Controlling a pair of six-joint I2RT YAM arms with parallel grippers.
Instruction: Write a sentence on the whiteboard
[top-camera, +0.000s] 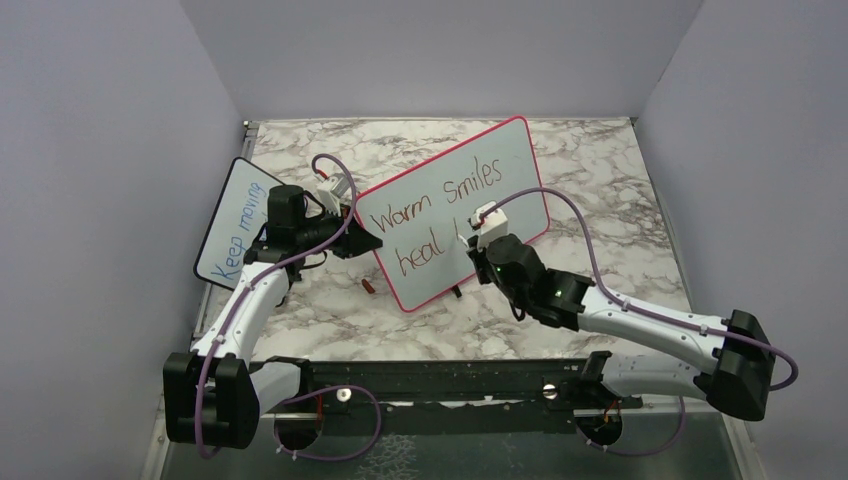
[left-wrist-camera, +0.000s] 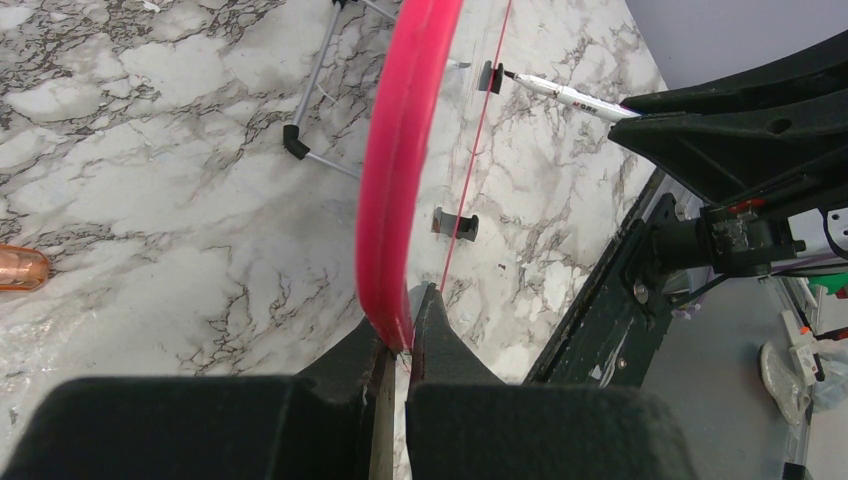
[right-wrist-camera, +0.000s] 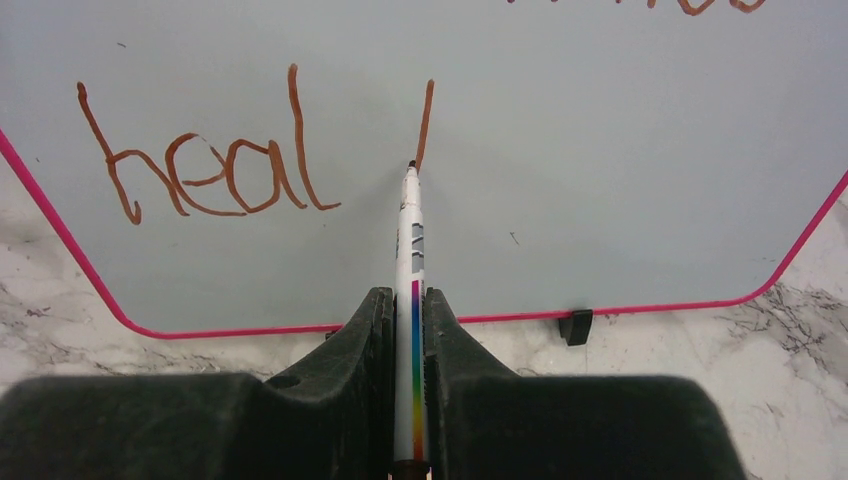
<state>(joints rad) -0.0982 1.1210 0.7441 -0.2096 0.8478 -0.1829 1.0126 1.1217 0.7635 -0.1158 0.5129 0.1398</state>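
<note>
The pink-framed whiteboard (top-camera: 500, 170) stands tilted at mid table. On it, the sentence (top-camera: 430, 205) reads "Warm smiles heal" in red-brown, plus one upright stroke (right-wrist-camera: 426, 120). My left gripper (top-camera: 358, 240) is shut on the board's left edge; the pink frame (left-wrist-camera: 400, 200) runs up from between its jaws. My right gripper (top-camera: 474, 243) is shut on a white marker (right-wrist-camera: 411, 250) with a rainbow stripe. The marker's tip touches the board at the foot of the new stroke, right of "heal" (right-wrist-camera: 210, 160). The marker also shows in the left wrist view (left-wrist-camera: 570, 96).
A smaller black-framed board (top-camera: 238, 222) with blue writing "Keep moving" leans at the left behind my left arm. A small red-brown cap (top-camera: 369, 286) lies on the marble in front of the whiteboard's left corner. Grey walls close in the table's back and sides.
</note>
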